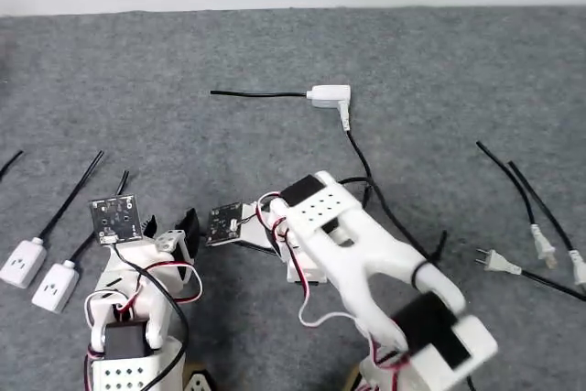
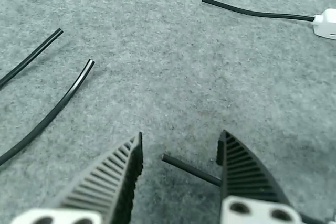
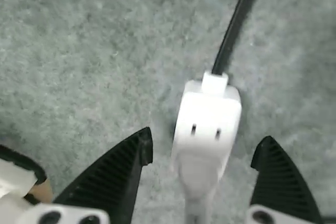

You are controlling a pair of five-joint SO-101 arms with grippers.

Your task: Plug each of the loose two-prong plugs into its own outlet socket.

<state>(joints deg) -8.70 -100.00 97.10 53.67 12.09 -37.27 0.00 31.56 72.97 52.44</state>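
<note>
- The right gripper (image 3: 208, 135) is hanging low with its black ribbed fingers (image 3: 118, 169) spread wide and gripping nothing.
- A white plastic two-slot outlet socket (image 3: 207, 121) is lying on the grey carpeted table (image 3: 79, 35) between those fingers. It is touching neither of them, and its black cord (image 3: 236, 24) is running away from the gripper.
- In the high view, the right arm (image 1: 366, 254) is stretching from 5 o'clock toward the middle of the table.
- The left gripper (image 2: 181, 137) is standing partly open and empty. The cut end of a thin black cable (image 2: 189, 169) is lying on the carpet between its fingers, just beside one of them.
- The left arm (image 1: 128, 318) is sitting at 7 o'clock.
- At 8 o'clock, an outer white socket (image 1: 20, 263) and an inner white socket (image 1: 55, 286) are lying side by side, with their black leads angling off toward 1 o'clock.
- At 12 o'clock, a far white socket (image 1: 322, 94) is lying with a short black stub pointing to 9 o'clock.
- A small white plug (image 1: 343, 116) is touching the far white socket's end, though I cannot tell how deeply it is seated. Its cord is trailing toward 6 o'clock.
- At 4 o'clock, a loose white two-prong plug (image 1: 494, 261) is pointing its prongs toward 9 o'clock.
- A second loose plug (image 1: 542, 244) and a third loose plug (image 1: 579, 269) are lying near it, and all three are well apart from every socket.
</note>
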